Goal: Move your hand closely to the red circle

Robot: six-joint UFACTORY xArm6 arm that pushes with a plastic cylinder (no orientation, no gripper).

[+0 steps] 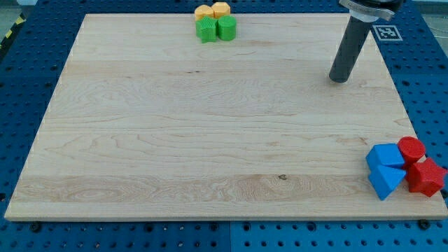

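The red circle [411, 148] is a short red cylinder at the view's bottom right, near the board's right edge. It touches a red star-shaped block [426, 177] below it and a blue block [386, 155] to its left. A blue triangular block [386, 181] lies under that. My tip [339, 79] rests on the board in the view's upper right, well above and to the left of the red circle, touching no block.
At the view's top centre, four blocks cluster at the board's [210, 140] far edge: a yellow-orange pair [212, 10] and a green pair [216, 29]. A fiducial tag [387, 32] lies off the board's top right corner.
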